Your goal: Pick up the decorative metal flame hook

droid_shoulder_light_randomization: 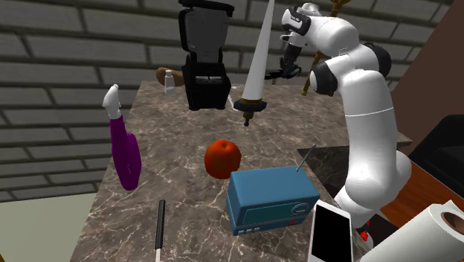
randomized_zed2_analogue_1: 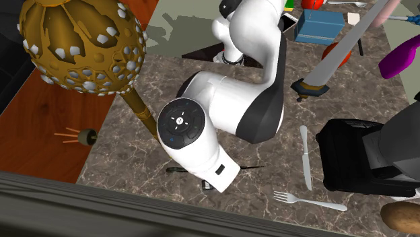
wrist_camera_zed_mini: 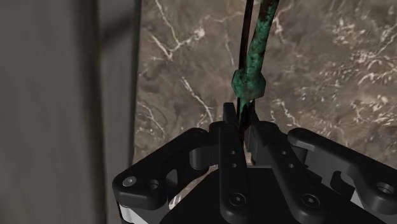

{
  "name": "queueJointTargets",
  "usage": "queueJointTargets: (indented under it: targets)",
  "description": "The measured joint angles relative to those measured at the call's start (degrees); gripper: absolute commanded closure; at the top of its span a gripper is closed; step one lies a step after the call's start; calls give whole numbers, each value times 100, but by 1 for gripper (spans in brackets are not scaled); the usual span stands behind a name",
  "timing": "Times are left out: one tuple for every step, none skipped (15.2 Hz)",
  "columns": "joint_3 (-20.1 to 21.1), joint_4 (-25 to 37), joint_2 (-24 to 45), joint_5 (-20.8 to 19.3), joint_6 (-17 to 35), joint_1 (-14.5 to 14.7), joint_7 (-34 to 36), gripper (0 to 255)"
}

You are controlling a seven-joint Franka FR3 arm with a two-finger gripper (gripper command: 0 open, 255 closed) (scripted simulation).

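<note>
Green metal flame hook (wrist_camera_zed_mini: pixel 249 81) is squeezed between the two black fingers of the pincer (wrist_camera_zed_mini: pixel 240 118), which is closed tight on it. Both are above the brown marble tabletop (wrist_camera_zed_mini: pixel 331 70), toward the upper right of the shoulder frame.

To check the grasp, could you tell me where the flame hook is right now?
In the wrist view, the green-tarnished flame hook is clasped in the gripper, with the marble countertop behind it.

Red apple (droid_shoulder_light_randomization: pixel 222 158) beside blue radio (droid_shoulder_light_randomization: pixel 271 199) on marble counter (droid_shoulder_light_randomization: pixel 171 201), purple spray bottle (droid_shoulder_light_randomization: pixel 124 152) well apart.
</note>
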Motion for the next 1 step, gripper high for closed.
queueJointTargets:
  targets:
    - [4, 69, 8, 5, -53, -28, 12, 255]
